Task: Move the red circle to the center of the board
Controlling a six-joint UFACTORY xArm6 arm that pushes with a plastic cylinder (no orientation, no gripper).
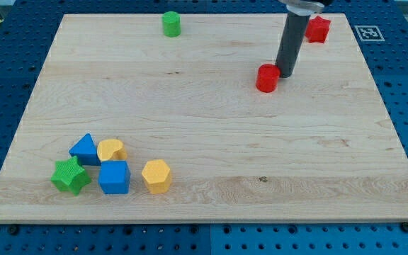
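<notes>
The red circle (266, 78), a short red cylinder, stands on the wooden board (211, 127) right of the middle, in the upper half. My tip (285, 73) is at the end of the dark rod, touching or almost touching the red circle's upper right side. A second red block (318, 29) of uneven shape sits near the board's top right edge, partly behind the rod.
A green cylinder (171, 23) stands at the top edge, left of centre. At the bottom left lie a blue triangle (84, 149), a yellow block (111, 150), a green star (70, 176), a blue cube (114, 177) and a yellow hexagon (156, 176).
</notes>
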